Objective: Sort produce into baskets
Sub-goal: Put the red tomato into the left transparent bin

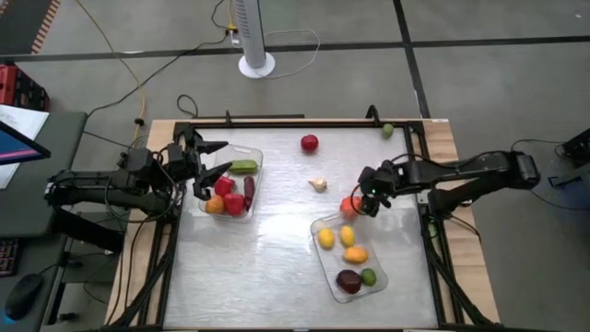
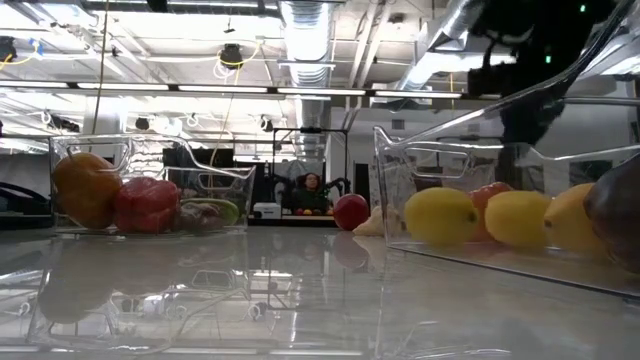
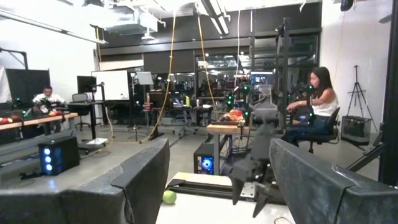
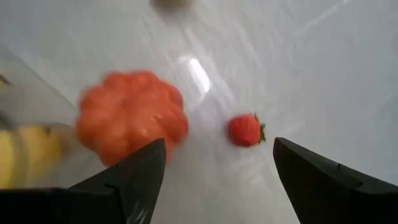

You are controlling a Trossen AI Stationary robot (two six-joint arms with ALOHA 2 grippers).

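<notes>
Right gripper point(image 1: 367, 205) hovers at the far end of the right basket point(image 1: 322, 223), fingers spread wide, nothing between them. Wrist view shows an orange ribbed pumpkin-like piece point(image 4: 132, 115) just below and ahead of the fingers, next to the basket's clear wall, with a small red strawberry point(image 4: 245, 130) lying apart on the counter point(image 1: 277, 267).

Judgement: the step is either a pickup of the orange piece or a release just made; cannot tell which.

- If a pickup: centre the fingers over the ribbed body, come straight down, mind the basket wall beside it.
- Round toy, likely to roll if nudged off-centre.

Left gripper point(image 1: 214, 159) waits over the left basket point(image 1: 257, 157), fingers apart, empty. Garlic point(image 1: 317, 184), red fruit point(image 1: 310, 142) and a green piece point(image 1: 388, 131) are unsorted.
</notes>
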